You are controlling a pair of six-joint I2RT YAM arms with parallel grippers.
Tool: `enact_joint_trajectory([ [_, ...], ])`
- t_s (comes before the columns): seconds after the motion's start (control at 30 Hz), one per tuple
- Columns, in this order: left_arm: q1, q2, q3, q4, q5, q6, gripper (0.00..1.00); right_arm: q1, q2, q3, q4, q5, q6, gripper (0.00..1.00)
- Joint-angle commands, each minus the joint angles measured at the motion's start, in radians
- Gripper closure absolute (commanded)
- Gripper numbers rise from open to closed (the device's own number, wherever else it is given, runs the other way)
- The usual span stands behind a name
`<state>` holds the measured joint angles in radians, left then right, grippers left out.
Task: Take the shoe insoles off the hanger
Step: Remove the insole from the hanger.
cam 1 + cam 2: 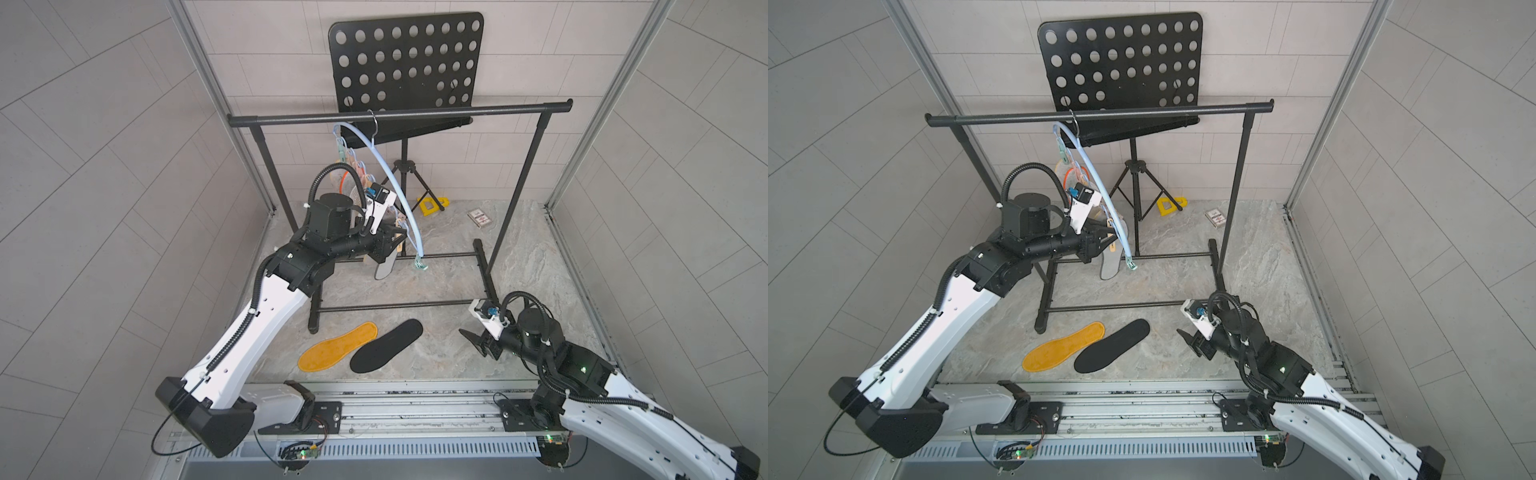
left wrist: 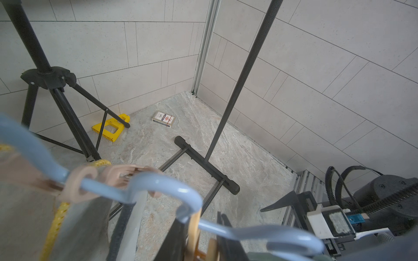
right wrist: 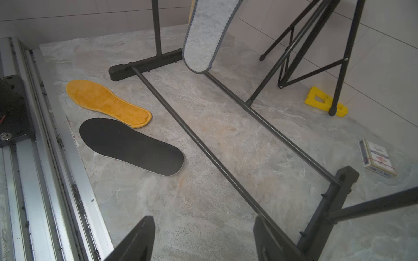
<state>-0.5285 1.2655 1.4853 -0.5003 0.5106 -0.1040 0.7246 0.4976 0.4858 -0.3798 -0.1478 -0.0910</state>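
Note:
The pale blue hanger hangs tilted from the rack bar in both top views. My left gripper is up at its row of clips. In the left wrist view its black fingers are shut on a peach clip under the blue arch. A pale grey insole hangs just below, and others are mostly hidden behind the arm. A mustard-yellow insole and a black insole lie flat on the table. At the front right, low over the table, my right gripper is open and holds nothing.
The black garment rack spans the table, with floor bars close to my right gripper. Behind it is a perforated music stand on a tripod. A yellow plastic piece and a card box lie at the back.

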Motion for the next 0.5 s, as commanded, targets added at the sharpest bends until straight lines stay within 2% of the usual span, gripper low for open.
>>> enact_joint_trajectory([
  [0.0,-0.002,0.004,-0.016,-0.026,0.005,0.011,0.77,-0.041,-0.026,-0.009,-0.050,-0.042,0.031,0.26],
  [0.47,-0.001,0.013,-0.010,-0.024,0.001,-0.003,0.76,-0.063,0.001,0.010,-0.082,0.011,0.050,0.19],
])
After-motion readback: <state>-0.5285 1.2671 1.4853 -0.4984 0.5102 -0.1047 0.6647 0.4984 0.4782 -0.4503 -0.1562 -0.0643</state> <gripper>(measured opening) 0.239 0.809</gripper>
